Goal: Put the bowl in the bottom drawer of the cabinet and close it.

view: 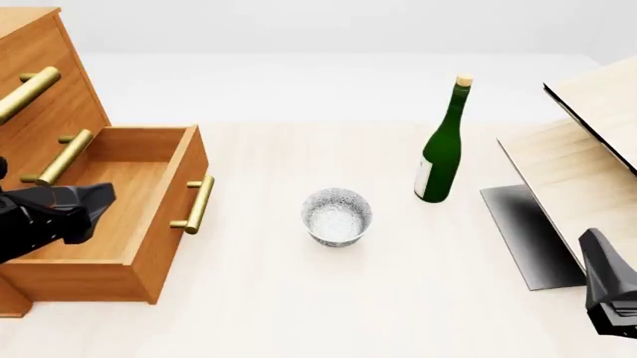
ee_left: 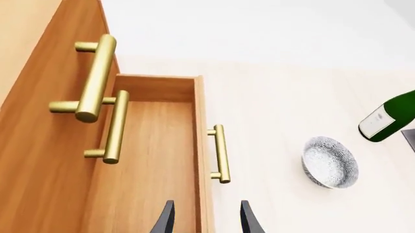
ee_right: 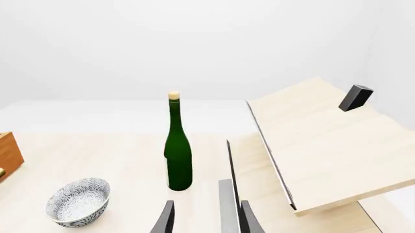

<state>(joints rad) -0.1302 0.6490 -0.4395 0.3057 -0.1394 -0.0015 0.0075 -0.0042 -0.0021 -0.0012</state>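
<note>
While the orange-brown wooden cabinet is sitting at the far left with its bottom drawer pulled out, the left gripper is hovering over that drawer's front edge, fingers spread and gripping nothing. Moving right, the small white speckled ceramic bowl is sitting upright on the pale table, well apart from the drawer. Then the green wine bottle is standing farther back. At the near right, the right gripper is hanging loose with fingers parted beside the light-wood structure.
</note>
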